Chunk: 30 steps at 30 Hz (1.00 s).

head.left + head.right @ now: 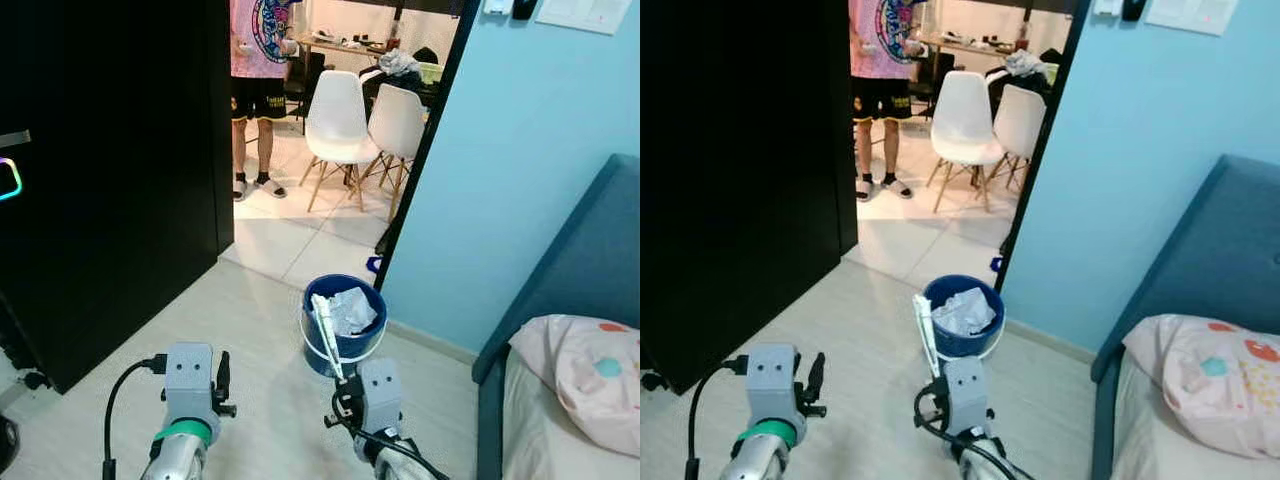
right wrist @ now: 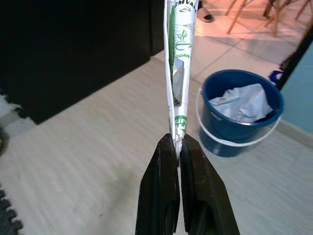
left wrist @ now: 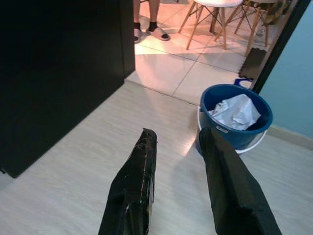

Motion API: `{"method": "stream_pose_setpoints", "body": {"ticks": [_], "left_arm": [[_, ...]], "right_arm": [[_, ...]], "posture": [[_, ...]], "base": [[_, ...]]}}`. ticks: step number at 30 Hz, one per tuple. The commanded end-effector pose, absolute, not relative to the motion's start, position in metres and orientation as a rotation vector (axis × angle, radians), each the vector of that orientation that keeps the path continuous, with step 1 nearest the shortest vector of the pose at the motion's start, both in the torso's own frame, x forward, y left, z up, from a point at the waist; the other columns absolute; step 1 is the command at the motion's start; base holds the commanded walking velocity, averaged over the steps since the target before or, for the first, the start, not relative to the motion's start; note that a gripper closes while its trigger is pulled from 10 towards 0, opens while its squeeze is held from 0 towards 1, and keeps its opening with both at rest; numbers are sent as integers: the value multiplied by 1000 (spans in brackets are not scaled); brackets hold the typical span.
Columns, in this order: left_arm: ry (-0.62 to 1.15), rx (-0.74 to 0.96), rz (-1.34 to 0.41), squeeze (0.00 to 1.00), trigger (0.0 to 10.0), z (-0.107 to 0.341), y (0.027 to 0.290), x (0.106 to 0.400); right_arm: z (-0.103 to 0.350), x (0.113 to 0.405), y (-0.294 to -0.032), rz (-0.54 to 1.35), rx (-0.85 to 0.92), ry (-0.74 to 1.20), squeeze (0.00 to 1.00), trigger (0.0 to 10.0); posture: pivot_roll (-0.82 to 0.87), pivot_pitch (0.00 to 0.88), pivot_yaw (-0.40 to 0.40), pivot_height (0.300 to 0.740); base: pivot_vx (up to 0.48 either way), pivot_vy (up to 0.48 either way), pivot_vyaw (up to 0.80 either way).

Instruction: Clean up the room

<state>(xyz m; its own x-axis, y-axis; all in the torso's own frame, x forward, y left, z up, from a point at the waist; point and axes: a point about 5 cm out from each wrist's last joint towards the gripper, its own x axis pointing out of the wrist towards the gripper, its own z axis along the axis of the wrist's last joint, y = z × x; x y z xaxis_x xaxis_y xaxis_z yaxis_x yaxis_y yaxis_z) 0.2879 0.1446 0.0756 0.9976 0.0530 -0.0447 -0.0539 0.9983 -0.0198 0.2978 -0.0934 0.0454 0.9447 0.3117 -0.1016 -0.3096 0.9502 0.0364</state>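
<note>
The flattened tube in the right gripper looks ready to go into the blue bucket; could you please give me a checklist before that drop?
1. Right gripper pinches the white-and-green tube: ok.
2. Blue bucket upright on the floor: ok.
3. Room left above the crumpled paper inside: ok.
4. Tube over the bucket opening: not ok, short of it.
5. Left gripper open, holding nothing: ok.
6. Person stands well beyond the doorway: ok.
</note>
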Motion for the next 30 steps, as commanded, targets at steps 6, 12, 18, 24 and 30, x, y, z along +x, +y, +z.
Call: {"method": "stream_pose_setpoints", "body": {"ticks": [6,12,18,24,30], "left_arm": [[94,-29,61,0,10000,65,146,285],[97,-31,61,0,10000,64,146,285],[100,-34,60,0,10000,64,146,286],[102,-41,60,0,10000,64,146,286],[105,-42,59,0,10000,63,145,285]], "right_arm": [[37,292,-96,303,19,143,0,10000],[36,292,-96,308,17,149,0,10000],[36,292,-95,312,18,149,0,10000],[36,292,-94,315,18,149,0,10000],[35,292,-94,321,17,149,0,10000]], "posture": [[32,15,-16,740],[34,13,-20,740],[34,9,-23,740],[34,6,-23,740],[35,0,-26,740]], "base": [[327,0,0],[336,0,0],[340,0,0],[352,0,0],[359,0,0]]}}
